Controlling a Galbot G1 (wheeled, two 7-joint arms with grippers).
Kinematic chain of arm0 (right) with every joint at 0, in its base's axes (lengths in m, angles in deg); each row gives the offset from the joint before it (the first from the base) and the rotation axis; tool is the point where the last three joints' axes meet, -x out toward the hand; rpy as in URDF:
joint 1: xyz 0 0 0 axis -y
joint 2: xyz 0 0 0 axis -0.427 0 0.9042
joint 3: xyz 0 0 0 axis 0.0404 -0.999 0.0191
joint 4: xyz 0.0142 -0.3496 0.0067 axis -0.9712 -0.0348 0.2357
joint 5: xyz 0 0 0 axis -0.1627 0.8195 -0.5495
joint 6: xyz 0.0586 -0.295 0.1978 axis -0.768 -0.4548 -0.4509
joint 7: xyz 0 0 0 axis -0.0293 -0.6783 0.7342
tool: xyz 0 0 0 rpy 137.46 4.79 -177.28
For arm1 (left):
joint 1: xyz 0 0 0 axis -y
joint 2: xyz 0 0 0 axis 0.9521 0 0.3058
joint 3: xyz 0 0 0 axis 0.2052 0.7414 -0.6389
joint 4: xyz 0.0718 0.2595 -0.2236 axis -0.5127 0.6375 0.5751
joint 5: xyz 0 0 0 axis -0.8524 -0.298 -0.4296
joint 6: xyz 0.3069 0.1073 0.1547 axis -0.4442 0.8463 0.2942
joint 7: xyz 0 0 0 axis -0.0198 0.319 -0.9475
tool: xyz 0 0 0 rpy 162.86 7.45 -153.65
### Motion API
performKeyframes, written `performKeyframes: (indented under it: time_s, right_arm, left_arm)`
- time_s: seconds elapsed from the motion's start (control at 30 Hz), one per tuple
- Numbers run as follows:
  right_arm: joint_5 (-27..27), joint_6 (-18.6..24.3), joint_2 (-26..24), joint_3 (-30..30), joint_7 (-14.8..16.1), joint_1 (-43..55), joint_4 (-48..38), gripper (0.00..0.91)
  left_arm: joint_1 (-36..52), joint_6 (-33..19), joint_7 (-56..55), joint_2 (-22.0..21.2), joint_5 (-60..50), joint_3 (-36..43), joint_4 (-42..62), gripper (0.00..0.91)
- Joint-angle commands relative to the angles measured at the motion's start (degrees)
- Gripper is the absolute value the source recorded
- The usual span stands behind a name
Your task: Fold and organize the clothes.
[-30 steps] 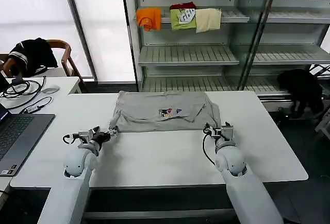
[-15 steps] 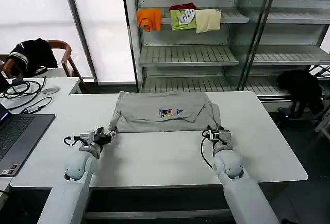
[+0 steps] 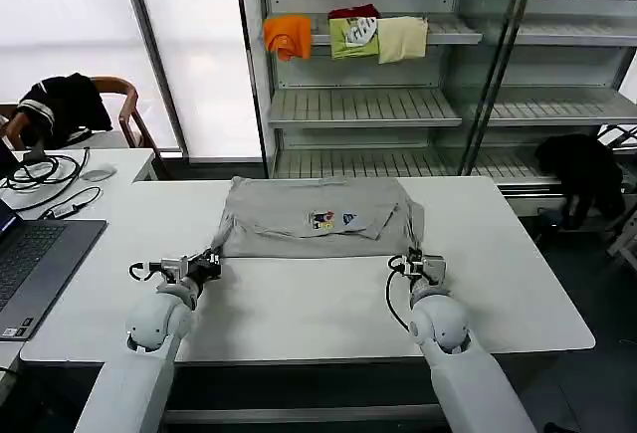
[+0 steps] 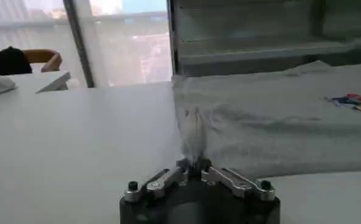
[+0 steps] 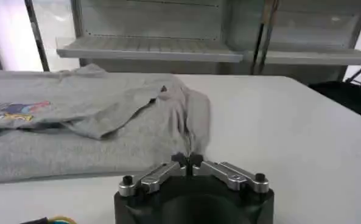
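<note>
Grey shirt (image 3: 317, 218) lying flat on the white table (image 3: 299, 304), at its far middle, print side up, long axis running left to right across the robot's front. Its near hem faces the robot; the far edge lies toward the shelving (image 3: 363, 105).

Left gripper (image 3: 211, 263) at the near left corner of the shirt, jaws clenched on a pinch of cloth; in the left wrist view the fabric gathers into a small ridge that runs straight into the closed fingertips of the gripper (image 4: 191, 163). Right gripper (image 3: 411, 260) at the near right corner, jaws likewise clenched on cloth; in the right wrist view a bunched fold of the shirt (image 5: 107, 115) leads down into the closed tips of the gripper (image 5: 187, 158).

The governing relation: the whole body of the shirt lies ahead of both sets of jaws, away from the robot, with the two grips spaced along the near hem at roughly equal depth. Neither arm is nearer; each holds its own corner. Judged from this arrangement, the hem can be carried as one straight edge, provided both arms travel together; uneven travel would likely skew the hem. The right side shows more loose wrinkling near the sleeve than the left.
</note>
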Motion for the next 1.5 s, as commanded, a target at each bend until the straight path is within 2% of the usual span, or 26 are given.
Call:
performKeyframes:
  time_s: [0.03,0.3,0.53,0.77,1.0,1.4,1.43,1.47,1.5]
  right_arm:
    - [-0.1,0.0,-0.3,0.4,-0.3,-2.2,4.2,0.000]
    - [-1.0,0.1,-0.8,2.3,-1.1,-8.3,11.7,0.000]
    - [-2.7,0.1,-1.3,3.3,-3.2,-14.8,21.1,0.000]
    - [-2.9,0.2,-1.7,4.9,-5.2,-21.9,28.5,0.000]
    - [-2.6,0.3,-2.7,6.5,-5.7,-31.6,35.8,0.000]
    - [-1.6,1.4,-4.2,10.0,-6.3,-36.8,36.0,0.000]
    - [-1.6,1.4,-4.2,10.0,-6.3,-36.8,35.8,0.232]
    - [-1.4,1.4,-4.2,10.0,-5.9,-37.0,35.5,0.887]
    - [-1.2,1.4,-4.2,10.0,-5.8,-37.1,35.5,0.907]
  left_arm:
    - [-3.1,0.0,0.0,1.6,0.0,0.2,-8.0,0.010]
    - [-9.1,-0.1,-0.6,2.1,1.4,-1.3,-16.6,0.010]
    - [-16.6,-0.1,-0.8,2.7,2.1,-3.4,-24.0,0.010]
    - [-25.6,-0.2,-0.7,2.2,2.0,-6.1,-30.9,0.010]
    - [-34.2,-0.5,-0.2,0.4,1.8,-8.0,-38.0,0.010]
    - [-40.6,-2.6,0.3,-1.4,0.5,-10.7,-39.1,0.020]
    - [-40.8,-2.7,0.3,-1.5,0.3,-10.6,-39.0,0.010]
    - [-41.0,-2.8,0.4,-1.7,0.1,-10.6,-38.8,0.020]
    - [-41.2,-2.8,0.4,-1.9,-0.1,-10.6,-38.6,0.020]
